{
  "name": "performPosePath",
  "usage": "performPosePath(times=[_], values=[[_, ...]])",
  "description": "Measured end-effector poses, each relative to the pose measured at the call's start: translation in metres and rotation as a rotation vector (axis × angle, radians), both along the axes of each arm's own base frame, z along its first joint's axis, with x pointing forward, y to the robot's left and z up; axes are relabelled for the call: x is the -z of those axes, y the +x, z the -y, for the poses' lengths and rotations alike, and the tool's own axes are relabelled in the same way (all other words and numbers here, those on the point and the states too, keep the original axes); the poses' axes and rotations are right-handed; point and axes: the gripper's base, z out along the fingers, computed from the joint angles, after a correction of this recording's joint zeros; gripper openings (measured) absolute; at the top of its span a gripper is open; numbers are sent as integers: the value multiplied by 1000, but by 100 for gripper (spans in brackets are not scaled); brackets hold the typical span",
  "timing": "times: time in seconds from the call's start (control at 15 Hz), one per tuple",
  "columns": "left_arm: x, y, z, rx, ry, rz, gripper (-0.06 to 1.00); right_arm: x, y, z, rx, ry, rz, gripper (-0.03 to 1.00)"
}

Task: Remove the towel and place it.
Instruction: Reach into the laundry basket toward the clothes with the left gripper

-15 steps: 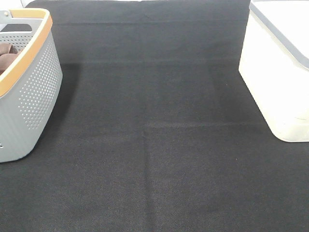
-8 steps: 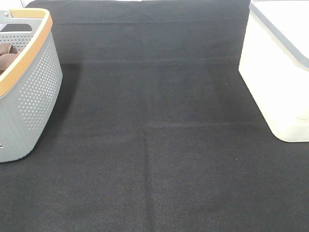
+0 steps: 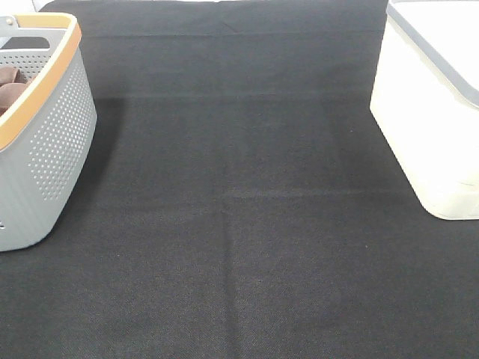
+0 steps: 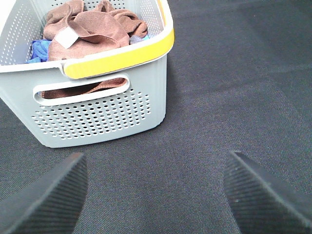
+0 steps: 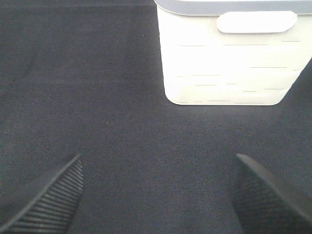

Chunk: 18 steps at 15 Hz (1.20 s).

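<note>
The reddish-brown towel [image 4: 90, 30] with a small white tag lies bunched in the grey basket [image 4: 97, 114], on top of a blue cloth [image 4: 38, 48]. In the exterior high view only a sliver of brown cloth [image 3: 9, 86] shows inside the basket [image 3: 52, 142] at the far left. My left gripper [image 4: 153, 195] is open and empty, low over the black mat, a short way in front of the basket's handle side. My right gripper [image 5: 156, 195] is open and empty, in front of the white bin [image 5: 226, 56]. Neither gripper shows in the exterior high view.
The white bin [image 3: 434, 112] with a grey rim stands at the right edge of the table. A black mat [image 3: 239, 224] covers the table between basket and bin. The basket has an orange-yellow rim [image 4: 122, 56] and a handle slot.
</note>
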Motion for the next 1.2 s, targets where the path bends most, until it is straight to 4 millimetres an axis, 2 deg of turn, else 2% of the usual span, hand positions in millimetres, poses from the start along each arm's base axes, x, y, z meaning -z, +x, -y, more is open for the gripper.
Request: performPosePath(times=[1.2], values=[[0,0,0,0,0,0,74,0,0,0,0,0,0,77]])
